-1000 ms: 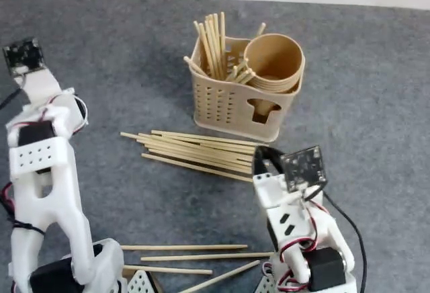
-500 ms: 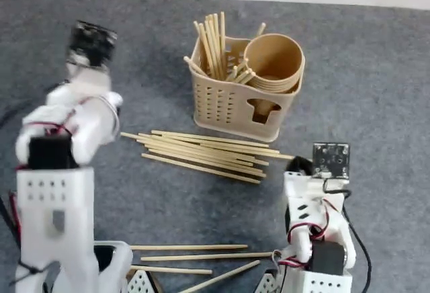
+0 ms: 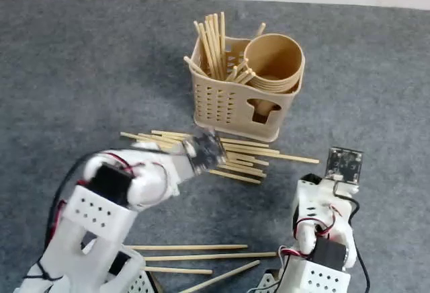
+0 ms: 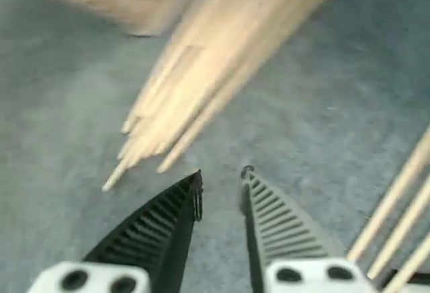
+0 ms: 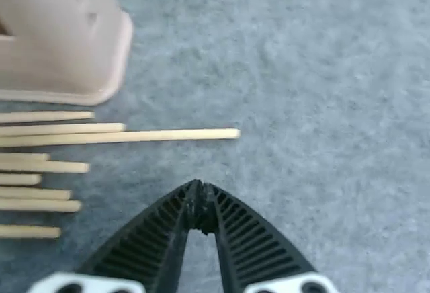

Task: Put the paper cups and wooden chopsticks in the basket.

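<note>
The beige basket (image 3: 235, 108) stands at the back of the mat, with nested paper cups (image 3: 274, 61) and several upright chopsticks (image 3: 212, 41) in it. A loose bundle of wooden chopsticks (image 3: 252, 155) lies just in front of it. My left arm (image 3: 161, 172) stretches over the bundle's left half. In the left wrist view my left gripper (image 4: 220, 180) is open and holds nothing, just short of the blurred chopstick ends (image 4: 195, 105). My right gripper (image 5: 199, 205) is shut and holds nothing, close above the mat, near one chopstick (image 5: 148, 135) that sticks out of the bundle.
Four more chopsticks (image 3: 195, 256) lie near the front edge between the two arm bases. A corner of the basket (image 5: 74, 44) is seen in the right wrist view. Grey mat (image 3: 376, 91) covers the table.
My left arm has swung from the far left across to the chopstick bundle. My right arm has drawn back to the right, and one chopstick now pokes farther right out of the bundle.
</note>
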`<state>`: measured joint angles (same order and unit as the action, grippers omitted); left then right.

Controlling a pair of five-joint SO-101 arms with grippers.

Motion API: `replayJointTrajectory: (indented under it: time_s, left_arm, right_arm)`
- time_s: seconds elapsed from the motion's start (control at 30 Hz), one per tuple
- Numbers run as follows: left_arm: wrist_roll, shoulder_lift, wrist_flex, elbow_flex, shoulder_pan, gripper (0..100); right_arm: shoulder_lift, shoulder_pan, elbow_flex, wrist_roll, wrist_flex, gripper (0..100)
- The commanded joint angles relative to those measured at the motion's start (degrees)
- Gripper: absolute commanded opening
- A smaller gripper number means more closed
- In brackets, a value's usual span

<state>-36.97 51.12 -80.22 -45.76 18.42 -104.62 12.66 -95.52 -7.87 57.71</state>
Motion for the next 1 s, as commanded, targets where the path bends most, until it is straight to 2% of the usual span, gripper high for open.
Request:
replayJointTrajectory:
  time_s: [0.0, 0.33, 0.4, 0.47, 0.57, 0.77, 0.97]
  left_arm:
    - [-0.79, 1.19, -0.79, -2.42, 6.29, 12]
    - [-0.18, 1.19, 0.18, -12.62, 21.32, 12]
    - [4.84, 1.19, 3.69, -15.52, 24.04, 12]
    - [11.25, 1.19, 7.65, -18.95, 26.59, 17]
    - [14.77, 1.19, 11.34, -23.16, 28.79, 24]
    - [14.68, 0.66, 16.88, -27.3, 30.2, 22]
    - [14.68, 0.66, 18.29, -28.62, 29.67, 22]
  right_arm:
    - [-0.66, 1.36, -1.1, 0.7, -0.31, 0.5]
    - [-0.66, 1.54, -1.27, 0.26, -0.4, 0.5]
    - [-0.66, 1.54, -1.27, 0.26, -0.4, 0.5]
    - [-0.66, 1.54, -1.27, 0.26, -0.4, 0.5]
    - [-0.66, 1.54, -1.27, 0.26, -0.4, 0.5]
    - [-0.66, 1.54, -2.07, 0.26, -0.57, 0.5]
    - [-0.66, 1.54, -5.67, 0.26, -6.55, 0.5]
